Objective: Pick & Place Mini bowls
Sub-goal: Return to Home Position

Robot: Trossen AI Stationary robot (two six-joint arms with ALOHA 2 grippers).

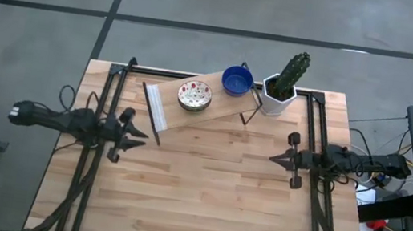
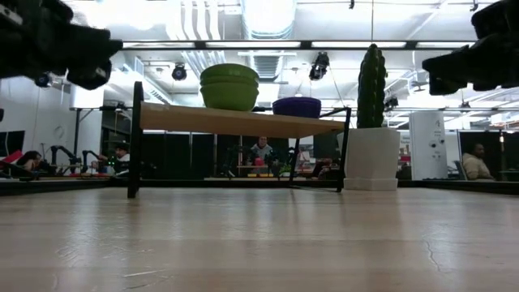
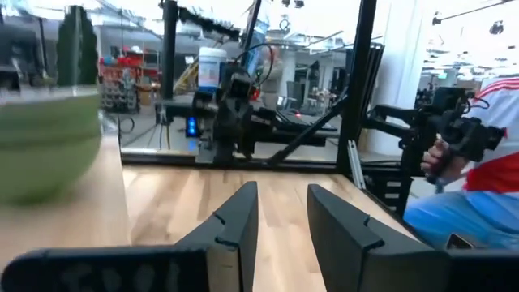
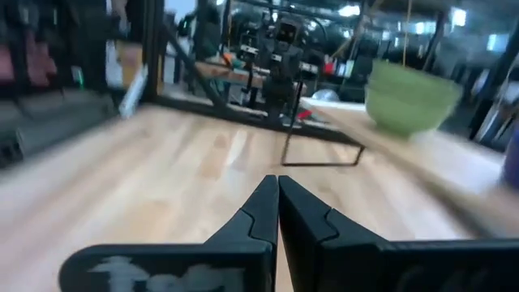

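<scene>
Mini bowls point(image 1: 195, 96) sat stacked on the shelf point(image 1: 220, 101) at the tabletop's far edge; left gripper point(image 3: 281, 195) apart, right gripper point(image 4: 278, 182) together, both hung clear. Job looked done.

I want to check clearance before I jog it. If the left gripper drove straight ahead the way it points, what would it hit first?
Probably the right gripper, which faces the left gripper across the table. The shelf end lies close beside that line, so a graze there is possible.

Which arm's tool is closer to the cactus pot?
Right. The right tool hovers on the same side of the table as the cactus pot; the left tool is opposite.
</scene>
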